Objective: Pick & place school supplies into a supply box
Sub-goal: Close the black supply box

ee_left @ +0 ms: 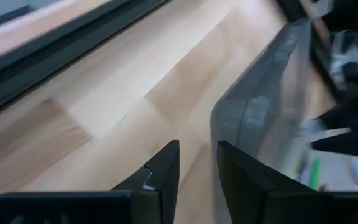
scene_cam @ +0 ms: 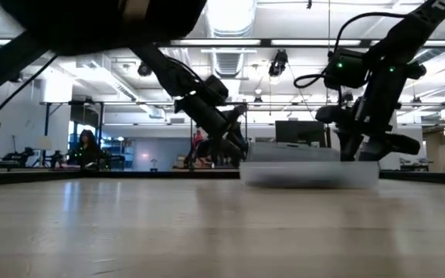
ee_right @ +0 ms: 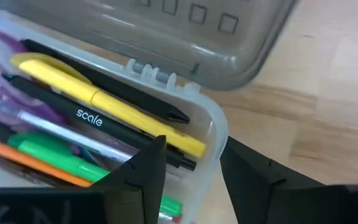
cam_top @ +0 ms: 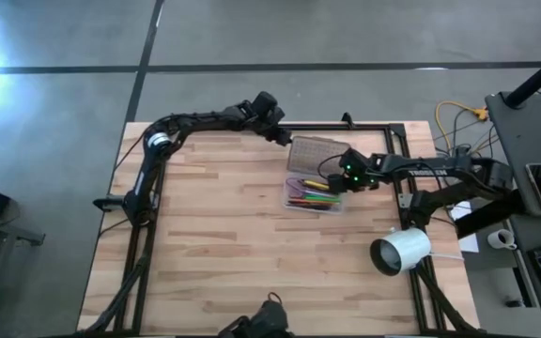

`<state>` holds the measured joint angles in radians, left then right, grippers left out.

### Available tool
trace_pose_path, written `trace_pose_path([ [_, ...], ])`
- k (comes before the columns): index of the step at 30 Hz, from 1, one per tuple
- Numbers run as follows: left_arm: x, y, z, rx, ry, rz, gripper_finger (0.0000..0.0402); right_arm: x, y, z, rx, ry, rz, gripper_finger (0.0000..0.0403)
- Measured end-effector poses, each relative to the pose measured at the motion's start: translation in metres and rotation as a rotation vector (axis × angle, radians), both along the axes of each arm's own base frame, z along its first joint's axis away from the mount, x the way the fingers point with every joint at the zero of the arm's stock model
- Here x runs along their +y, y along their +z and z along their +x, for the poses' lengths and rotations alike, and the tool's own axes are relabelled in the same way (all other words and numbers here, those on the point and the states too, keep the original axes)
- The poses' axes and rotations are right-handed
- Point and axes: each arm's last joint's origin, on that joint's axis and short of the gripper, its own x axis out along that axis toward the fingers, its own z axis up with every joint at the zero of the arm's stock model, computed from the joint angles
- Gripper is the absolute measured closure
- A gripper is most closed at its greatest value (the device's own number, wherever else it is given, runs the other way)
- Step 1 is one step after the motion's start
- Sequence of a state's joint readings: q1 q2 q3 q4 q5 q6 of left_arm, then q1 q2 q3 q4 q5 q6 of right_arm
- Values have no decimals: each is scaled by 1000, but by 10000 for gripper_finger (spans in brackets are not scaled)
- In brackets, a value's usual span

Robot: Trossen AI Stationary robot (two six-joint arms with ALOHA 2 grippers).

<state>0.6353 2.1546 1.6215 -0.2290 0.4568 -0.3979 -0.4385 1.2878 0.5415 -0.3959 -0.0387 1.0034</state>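
Right pincer (ee_right: 188, 162), spread, straddles the supply box (ee_right: 213, 134) wall; its wrist view shows the yellow pen (ee_right: 104, 99).

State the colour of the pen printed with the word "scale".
Black pen, with white lettering; the right wrist view shows it best.

Wood tabletop (cam_top: 214, 235) w/ light planks, black frame round its edge. Grey floor (cam_top: 54, 103) under it, dark lines crossing. Bright glare at the floor's left edge. Grey desk (cam_top: 524, 141) to the right w/ yellow cable (cam_top: 458, 111) beside it. In the low view: big room behind, long ceiling lights (scene_cam: 230, 15), pipes up top, a monitor (scene_cam: 298, 131) far back, a person (scene_cam: 87, 147) sitting far off on the left.
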Motion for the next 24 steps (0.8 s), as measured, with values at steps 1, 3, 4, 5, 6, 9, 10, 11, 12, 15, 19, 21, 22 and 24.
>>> trace_pose_path([
  [1, 0, 4, 0, -19, -13, 0, 309, 0, 0, 1, -3, 5, -4, 266],
  [3, -2, 12, -1, -58, -57, -4, 309, -2, 1, 4, -11, 12, -14, 268],
  [4, -3, 16, -1, -79, -88, -11, 309, -4, 2, 7, -20, 11, -24, 269],
  [5, -5, 18, -1, -97, -117, -26, 309, -4, 2, 8, -18, 10, -28, 269],
  [6, -6, 21, -1, -115, -146, -40, 309, -5, 0, 9, -6, 6, -31, 269],
  [9, -10, 24, -2, -153, -222, -101, 309, -7, -3, 10, 28, -10, -64, 269],
  [10, -12, 25, -2, -156, -237, -118, 309, -8, -3, 11, 35, -13, -72, 269],
  [11, -14, 25, -2, -155, -248, -131, 309, -9, -4, 12, 41, -13, -82, 269],
  [12, -16, 25, -2, -150, -254, -141, 309, -9, -3, 12, 45, -9, -89, 270],
  [15, -19, 23, -3, -125, -274, -169, 309, -10, -2, 13, 51, -9, -113, 270],
  [19, -25, 23, -5, -103, -313, -171, 309, -12, 4, 13, 60, -33, -184, 266],
  [21, -26, 25, -6, -102, -324, -159, 309, -12, 7, 12, 53, -30, -206, 264],
  [22, -27, 27, -6, -103, -326, -154, 309, -12, 10, 12, 46, -26, -212, 262],
  [24, -28, 30, -8, -107, -328, -149, 309, -13, 15, 12, 34, -20, -225, 259],
])
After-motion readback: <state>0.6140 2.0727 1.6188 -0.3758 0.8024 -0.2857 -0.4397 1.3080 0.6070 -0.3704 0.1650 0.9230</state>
